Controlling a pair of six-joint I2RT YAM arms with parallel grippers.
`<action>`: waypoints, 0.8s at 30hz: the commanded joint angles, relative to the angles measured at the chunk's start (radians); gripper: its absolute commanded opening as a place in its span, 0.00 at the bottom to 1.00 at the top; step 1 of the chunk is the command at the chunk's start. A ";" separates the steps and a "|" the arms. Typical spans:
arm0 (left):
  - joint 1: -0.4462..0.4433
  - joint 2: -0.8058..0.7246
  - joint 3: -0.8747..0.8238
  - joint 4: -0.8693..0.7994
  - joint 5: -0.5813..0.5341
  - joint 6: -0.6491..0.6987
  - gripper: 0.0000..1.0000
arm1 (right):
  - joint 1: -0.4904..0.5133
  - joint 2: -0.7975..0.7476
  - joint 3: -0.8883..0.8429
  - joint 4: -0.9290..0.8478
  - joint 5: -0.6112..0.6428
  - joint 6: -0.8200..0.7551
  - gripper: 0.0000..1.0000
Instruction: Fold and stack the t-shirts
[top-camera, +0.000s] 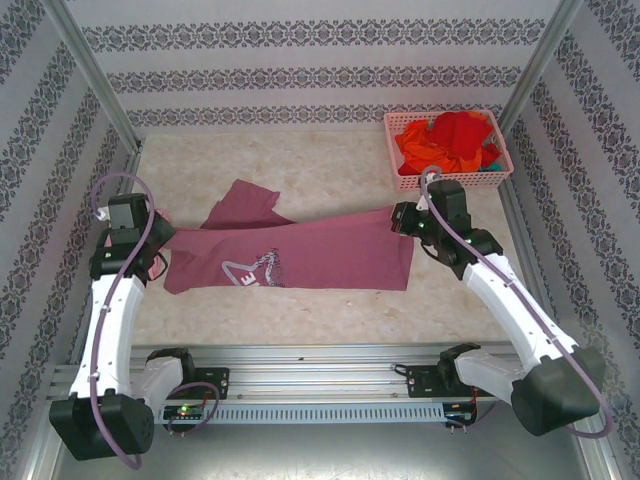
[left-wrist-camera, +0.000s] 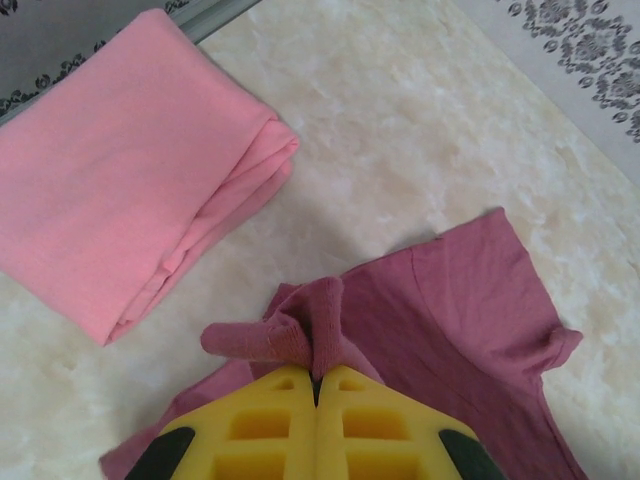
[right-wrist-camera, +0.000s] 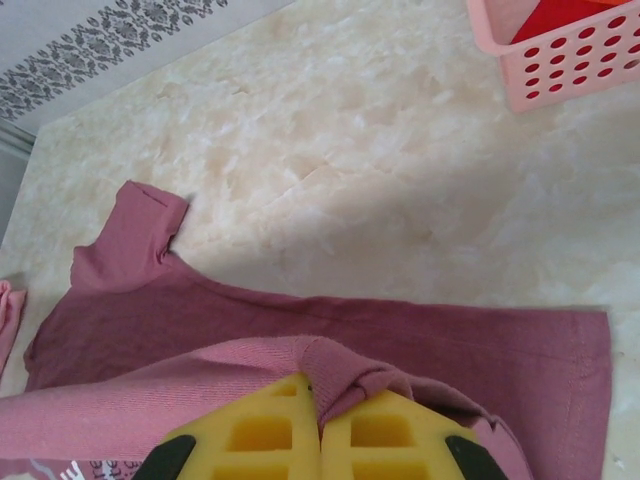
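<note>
at the far left, the folded pink shirt (left-wrist-camera: 120, 200) lies flat near the table's edge, close to the maroon shirt (top-camera: 320, 255) but apart from it. the left gripper (left-wrist-camera: 316, 385) has its fingers pressed together on a bunched ridge of cloth at the maroon shirt's left end. the shirt lies spread across the middle of the table (top-camera: 330, 150), print up, with one sleeve poking away from the arms. the right gripper (right-wrist-camera: 320, 405) pinches a rolled lip of cloth at the shirt's right end. further right and back, the basket (top-camera: 450, 187) holds the red and orange shirts (top-camera: 455, 135).

this looks like a lengthwise fold in hand. to do it well, lift both ends together and level, with the cloth lightly taut between them so it does not sag. carry the held edge over to meet the opposite edge squarely, bring the stray sleeve inside, and steer the left end clear of the pink shirt.
</note>
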 joint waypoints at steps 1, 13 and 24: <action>0.010 0.087 -0.017 0.112 -0.029 0.007 0.00 | -0.026 0.106 0.023 0.098 0.008 -0.024 0.00; 0.012 0.726 0.507 0.280 -0.037 -0.057 0.00 | -0.055 0.845 0.824 0.124 -0.120 -0.087 0.00; 0.021 1.222 1.602 0.064 -0.067 -0.036 0.00 | -0.090 1.250 1.909 -0.056 -0.202 0.001 0.00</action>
